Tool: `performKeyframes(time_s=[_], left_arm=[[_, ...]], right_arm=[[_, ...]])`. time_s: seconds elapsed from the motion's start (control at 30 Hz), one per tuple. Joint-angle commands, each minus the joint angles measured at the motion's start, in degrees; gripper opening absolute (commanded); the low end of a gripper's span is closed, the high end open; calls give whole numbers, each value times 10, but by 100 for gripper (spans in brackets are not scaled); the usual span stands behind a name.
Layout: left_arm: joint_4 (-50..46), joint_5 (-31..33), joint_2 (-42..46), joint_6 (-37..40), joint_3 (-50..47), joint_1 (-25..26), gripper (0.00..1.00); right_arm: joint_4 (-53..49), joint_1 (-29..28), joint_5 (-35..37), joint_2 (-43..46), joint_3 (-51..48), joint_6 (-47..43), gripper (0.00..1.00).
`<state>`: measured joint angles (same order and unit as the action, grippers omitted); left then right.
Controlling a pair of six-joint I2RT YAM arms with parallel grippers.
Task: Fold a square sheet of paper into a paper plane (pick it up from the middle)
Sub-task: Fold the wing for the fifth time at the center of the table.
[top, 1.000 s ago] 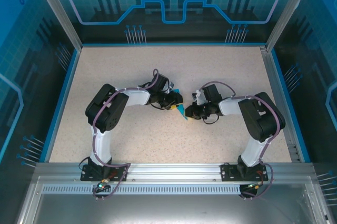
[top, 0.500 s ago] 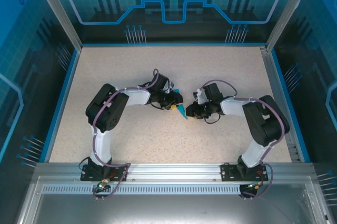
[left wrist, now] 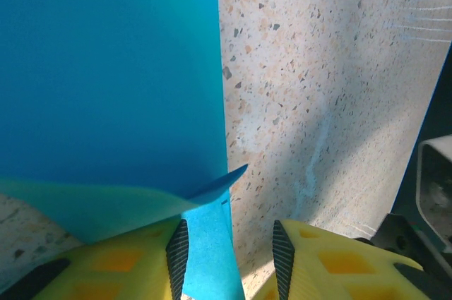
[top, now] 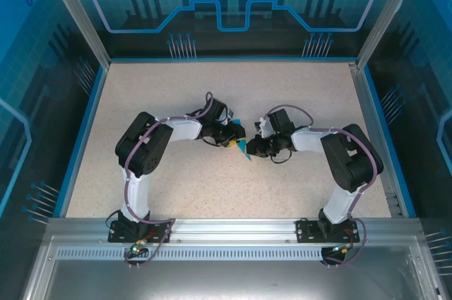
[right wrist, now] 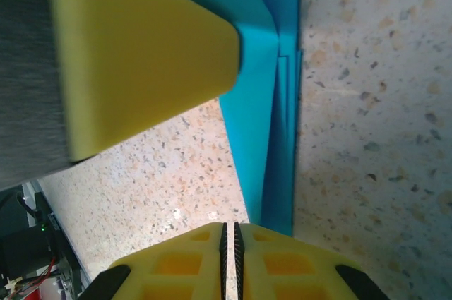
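The paper plane (top: 243, 149) is a small folded cyan piece lying on the speckled table between the two arms. In the left wrist view its broad flat layer (left wrist: 106, 67) lies ahead, and a raised narrow flap runs back between the jaws against the left finger. My left gripper (left wrist: 229, 233) is open, with its right finger clear of the paper. My right gripper (right wrist: 228, 228) is shut with nothing between its pads. The layered cyan edge (right wrist: 261, 138) runs down to its right finger. A yellow finger (right wrist: 141, 46) of the left gripper touches the paper from above.
Both wrists meet mid-table, left gripper (top: 234, 138) and right gripper (top: 254, 149) almost touching. A blue rim (top: 83, 138) and dark enclosure walls bound the table. An aluminium rail (top: 233, 229) carries the arm bases at the near edge.
The right arm's elbow swung out and back, and its gripper edged slightly left towards the paper. The left arm and the paper have stayed put.
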<state>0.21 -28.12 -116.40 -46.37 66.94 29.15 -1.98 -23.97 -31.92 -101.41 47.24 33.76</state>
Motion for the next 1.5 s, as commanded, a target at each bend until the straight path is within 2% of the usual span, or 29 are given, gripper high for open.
performKeyframes(time_s=[0.0,0.53,0.83,1.47], left_arm=[[-33,21,-27,7,0,1,40],[-37,24,-29,9,3,0,40],[-37,24,-29,9,3,0,40],[-43,30,-31,7,3,0,40]], right_arm=[[-6,-6,-14,-14,16,-11,13],[-76,-7,19,26,18,-40,15],[-74,-19,9,-3,44,-37,15],[-151,-20,27,-16,-2,-77,14]])
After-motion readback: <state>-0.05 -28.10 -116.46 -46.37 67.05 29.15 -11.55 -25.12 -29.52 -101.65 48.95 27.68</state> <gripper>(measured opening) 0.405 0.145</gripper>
